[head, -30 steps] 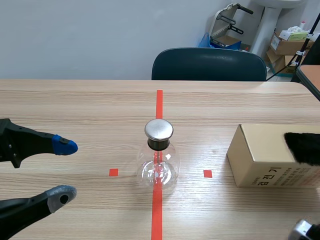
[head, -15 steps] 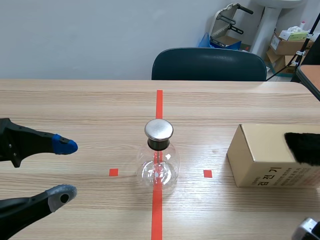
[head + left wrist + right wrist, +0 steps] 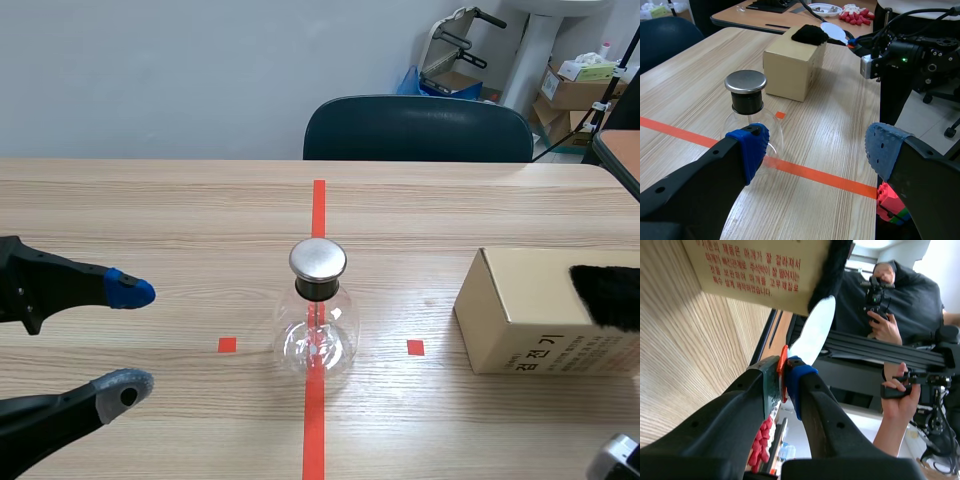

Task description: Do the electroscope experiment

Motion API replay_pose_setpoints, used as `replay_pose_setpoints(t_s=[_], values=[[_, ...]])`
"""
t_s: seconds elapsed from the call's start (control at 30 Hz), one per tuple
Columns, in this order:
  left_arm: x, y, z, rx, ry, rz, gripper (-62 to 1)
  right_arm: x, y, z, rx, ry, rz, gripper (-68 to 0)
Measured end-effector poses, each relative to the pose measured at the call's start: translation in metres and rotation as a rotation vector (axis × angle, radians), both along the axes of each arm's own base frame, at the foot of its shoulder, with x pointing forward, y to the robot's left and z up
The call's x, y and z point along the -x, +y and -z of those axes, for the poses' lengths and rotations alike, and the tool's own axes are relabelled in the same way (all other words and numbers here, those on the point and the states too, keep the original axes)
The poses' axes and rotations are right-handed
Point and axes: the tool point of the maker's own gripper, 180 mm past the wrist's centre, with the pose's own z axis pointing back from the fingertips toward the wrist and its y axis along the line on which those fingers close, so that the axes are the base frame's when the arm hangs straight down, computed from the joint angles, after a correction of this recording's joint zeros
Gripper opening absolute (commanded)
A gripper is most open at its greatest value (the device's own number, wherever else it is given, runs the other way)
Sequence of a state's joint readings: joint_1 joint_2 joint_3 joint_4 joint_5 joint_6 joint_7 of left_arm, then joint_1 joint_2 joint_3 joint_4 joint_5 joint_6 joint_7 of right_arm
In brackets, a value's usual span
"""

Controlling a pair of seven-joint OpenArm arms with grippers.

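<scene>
Since a second ago, only the right gripper (image 3: 785, 376) has edged slightly toward the counter's (image 3: 180, 210) near right corner. It is clamped on a white paddle (image 3: 812, 332). The left gripper (image 3: 127, 341) hangs partly open, left of the glass electroscope flask (image 3: 317, 325) standing mid-counter. The flask's metal cap (image 3: 318, 259) is on and its contents are unclear. Farther right sits a shut cardboard box (image 3: 520, 315) with black fur (image 3: 605, 295) on top.

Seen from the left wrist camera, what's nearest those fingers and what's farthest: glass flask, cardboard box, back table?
1. Glass flask: just ahead of the left fingers.
2. Cardboard box: beyond the flask, farther ahead.
3. Back table: behind the box, farthest.
</scene>
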State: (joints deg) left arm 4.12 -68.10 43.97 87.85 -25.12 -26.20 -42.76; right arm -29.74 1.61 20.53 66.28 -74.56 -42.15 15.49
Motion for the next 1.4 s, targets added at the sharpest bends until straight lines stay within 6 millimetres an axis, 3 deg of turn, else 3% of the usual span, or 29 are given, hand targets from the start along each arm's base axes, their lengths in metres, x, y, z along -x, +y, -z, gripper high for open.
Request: replay_pose_setpoints(t_s=[0.17,0.23,0.3,0.47,0.53,0.63,0.73,0.8,0.87,1.03,1.1,1.2,1.33,1.4], values=[[0.0,0.0,0.0,0.0,0.0,0.0,-17.6,-0.005,0.057,0.006,-0.056,0.03,-0.318,-66.9],[0.0,0.0,0.0,0.0,0.0,0.0,-17.6,-0.004,0.069,0.008,-0.067,0.04,-0.383,-66.9],[0.0,0.0,0.0,0.0,0.0,0.0,-17.6,-0.004,0.065,0.008,-0.062,0.039,-0.36,-66.9],[0.0,0.0,0.0,0.0,0.0,0.0,-17.6,-0.002,0.005,0.0,-0.008,0.0,-0.027,-66.9],[0.0,0.0,0.0,0.0,0.0,0.0,-17.6,0.001,-0.003,-0.001,0.001,-0.003,0.016,-66.9],[0.0,0.0,0.0,0.0,0.0,0.0,-17.6,-0.003,0.013,0.002,-0.017,0.007,-0.072,-66.9],[0.0,0.0,0.0,0.0,0.0,0.0,-17.6,-0.006,0.053,0.005,-0.055,0.026,-0.295,-66.9],[0.0,0.0,0.0,0.0,0.0,0.0,-17.6,-0.004,0.068,0.007,-0.07,0.037,-0.379,-66.9],[0.0,0.0,0.0,0.0,0.0,0.0,-17.6,-0.004,0.064,0.007,-0.066,0.035,-0.353,-66.9],[0.0,0.0,0.0,0.0,0.0,0.0,-17.6,-0.002,0.006,0.001,-0.006,0.002,-0.032,-66.9],[0.0,0.0,0.0,0.0,0.0,0.0,-17.6,0.0,-0.002,-0.001,0.0,-0.003,0.009,-66.9],[0.0,0.0,0.0,0.0,0.0,0.0,-17.6,-0.003,0.012,0.002,-0.017,0.007,-0.067,-66.9],[0.0,0.0,0.0,0.0,0.0,0.0,-17.6,-0.011,0.056,-0.002,-0.042,0.008,-0.314,-66.9],[0.0,0.0,0.0,0.0,0.0,0.0,-17.6,-0.014,0.062,-0.007,-0.034,-0.004,-0.349,-66.9]])
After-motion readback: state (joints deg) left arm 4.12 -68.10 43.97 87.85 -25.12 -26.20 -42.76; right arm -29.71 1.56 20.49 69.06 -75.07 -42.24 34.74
